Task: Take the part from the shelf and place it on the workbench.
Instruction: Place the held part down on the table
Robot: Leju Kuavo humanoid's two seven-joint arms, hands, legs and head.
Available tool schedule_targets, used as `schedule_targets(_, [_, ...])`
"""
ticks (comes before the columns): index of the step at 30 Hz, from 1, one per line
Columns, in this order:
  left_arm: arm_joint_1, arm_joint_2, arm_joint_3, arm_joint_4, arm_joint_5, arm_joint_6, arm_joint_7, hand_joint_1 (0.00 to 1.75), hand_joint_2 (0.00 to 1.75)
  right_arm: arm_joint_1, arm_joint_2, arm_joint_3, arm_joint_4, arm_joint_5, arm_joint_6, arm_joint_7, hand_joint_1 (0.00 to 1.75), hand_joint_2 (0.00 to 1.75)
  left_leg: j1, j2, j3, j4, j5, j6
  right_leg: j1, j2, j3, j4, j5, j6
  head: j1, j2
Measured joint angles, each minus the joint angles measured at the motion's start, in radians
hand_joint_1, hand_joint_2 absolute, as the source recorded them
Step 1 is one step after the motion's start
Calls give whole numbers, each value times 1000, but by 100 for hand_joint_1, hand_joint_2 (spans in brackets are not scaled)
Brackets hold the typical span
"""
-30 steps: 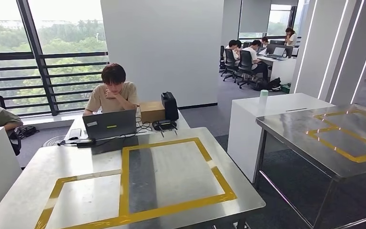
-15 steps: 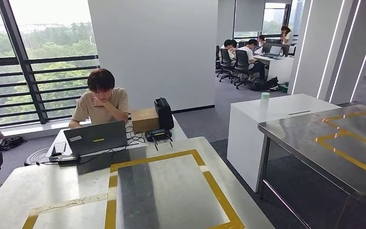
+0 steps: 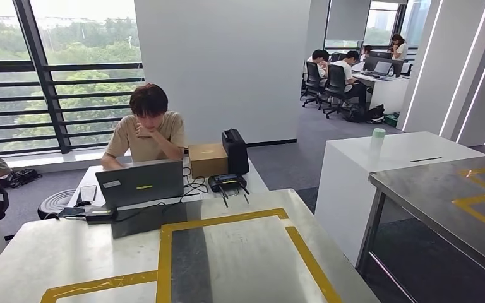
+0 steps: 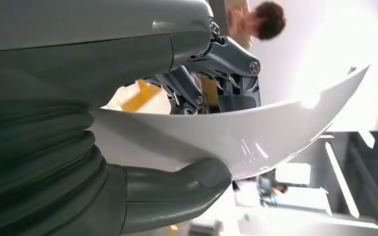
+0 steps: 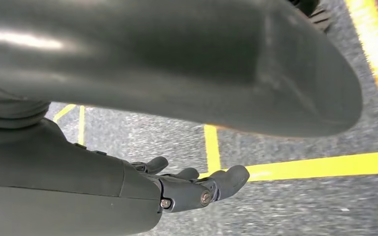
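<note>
Head view: a steel counter [image 3: 57,252] w/ yellow tape outlines lay in front, its near edge cut off by the frame. A 2nd steel counter [image 3: 442,189] stood at right, also cut off. 1 person [image 3: 144,129] sat behind 1 laptop [image 3: 140,182]; beside it 1 cardboard box [image 3: 207,159] and 1 black bag [image 3: 235,150]. 1 white cabinet [image 3: 379,164] carried 1 pale green cup [image 3: 377,137]. Several more people sat at far desks, too small to count.

Left wrist view: left hand [image 4: 197,132] gripped 1 white curved part [image 4: 236,132], thumb on one face, dark fingers [image 4: 197,91] on the other. The part's near end was hidden behind the hand.

Right wrist view: right hand [image 5: 192,184] hung over grey floor [image 5: 295,206] w/ yellow lines, fingers loosely curled, holding nothing. A dark blurred shape hid much of the frame.
</note>
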Motion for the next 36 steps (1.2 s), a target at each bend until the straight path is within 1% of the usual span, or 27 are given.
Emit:
schedule_targets(1, [-7, 2, 6, 13, -19, 10, 2, 175, 175, -1, 1, 0, 0, 0, 0, 1, 0, 0, -1, -1, 5, 0, -5, -4, 4, -1, 8, -39, 19, -7, -1, 0])
schedule_targets(2, [-13, 3, 11, 25, -29, 16, 3, 175, 175, -2, 2, 0, 0, 0, 0, 1, 0, 0, -3, -2, 7, -1, -9, -7, 6, -1, 12, -59, 23, -9, -2, 0])
schedule_targets(3, [-17, 5, 16, 34, -33, 18, 3, 175, 175, -3, 3, -1, 0, 0, 0, 1, 0, 0, -4, -3, 9, -2, -10, -8, 7, -1, 14, -70, 22, -8, -3, 0])
schedule_targets(5, [-24, 8, 23, 46, -36, 19, 2, 175, 175, -1, 5, -3, 0, 0, 0, 2, 0, 0, -4, -1, 12, -6, -11, -7, 7, 0, 16, -75, 22, -5, -3, 0])
schedule_targets(10, [-45, 16, 40, 79, -41, 20, 5, 175, 175, -1, 6, -7, 0, 1, 0, -1, 0, 0, -3, -1, 27, -20, -12, -14, 5, 0, 27, -79, 16, -13, -3, 0])
schedule_targets(14, [-69, 27, 67, 138, -36, 7, 0, 175, 175, -4, 10, -7, 0, 6, 0, 1, 0, 0, -4, -1, 34, -23, -14, -17, 5, 0, 33, -79, 13, -15, -3, 0])
schedule_targets(17, [-82, 35, 77, 177, -83, 13, -4, 175, 175, -5, 12, -8, 0, 9, 0, 8, 0, 0, -4, -1, 36, -23, -15, -17, 5, 0, 35, -79, 12, -16, -3, 0])
schedule_targets(20, [-105, 44, 79, 223, -182, 71, -6, 175, 175, -5, 12, -8, 0, 16, 0, 11, 0, 0, -4, -2, 36, -23, -14, -17, 5, 0, 35, -80, 12, -16, -3, 0])
schedule_targets(22, [-140, 56, 78, 269, -266, 135, -5, 175, 175, -5, 12, -8, 0, 23, 0, 5, 0, 0, -4, -2, 36, -23, -14, -18, 5, -1, 36, -80, 12, -16, -3, 0])
schedule_targets(24, [-199, 74, 75, 333, -351, 206, 0, 175, 175, -7, 13, -8, 0, 30, 0, -7, 0, 0, -4, -2, 37, -23, -14, -18, 5, -1, 37, -81, 12, -16, -3, 0])
schedule_targets(26, [-282, 98, 66, 420, -429, 273, 5, 175, 175, -11, 13, -8, 0, 41, 0, -17, 0, 0, -4, -3, 37, -23, -13, -18, 5, -1, 37, -81, 13, -15, -3, 0])
schedule_targets(28, [-371, 127, 50, 513, -476, 319, 10, 175, 175, -16, 14, -7, 0, 54, 0, -21, 0, 0, -4, -3, 37, -23, -12, -19, 5, -1, 38, -81, 14, -15, -3, 0])
schedule_targets(30, [-441, 153, 33, 585, -493, 343, 12, 175, 175, -18, 14, -6, 0, 62, 0, -20, 0, 0, -4, -2, 38, -23, -12, -19, 5, 0, 39, -81, 15, -15, -3, 0])
schedule_targets(32, [-484, 171, 21, 631, -497, 351, 13, 175, 175, -17, 14, -5, 0, 66, 0, -20, 0, 0, -4, -1, 38, -23, -12, -20, 5, 1, 38, -82, 16, -15, -3, 0])
schedule_targets(36, [-507, 189, 5, 673, -498, 354, 13, 175, 175, -16, 14, -5, 0, 68, 0, -20, 0, 0, -4, 0, 38, -23, -12, -19, 5, 2, 38, -83, 15, -15, -3, 0])
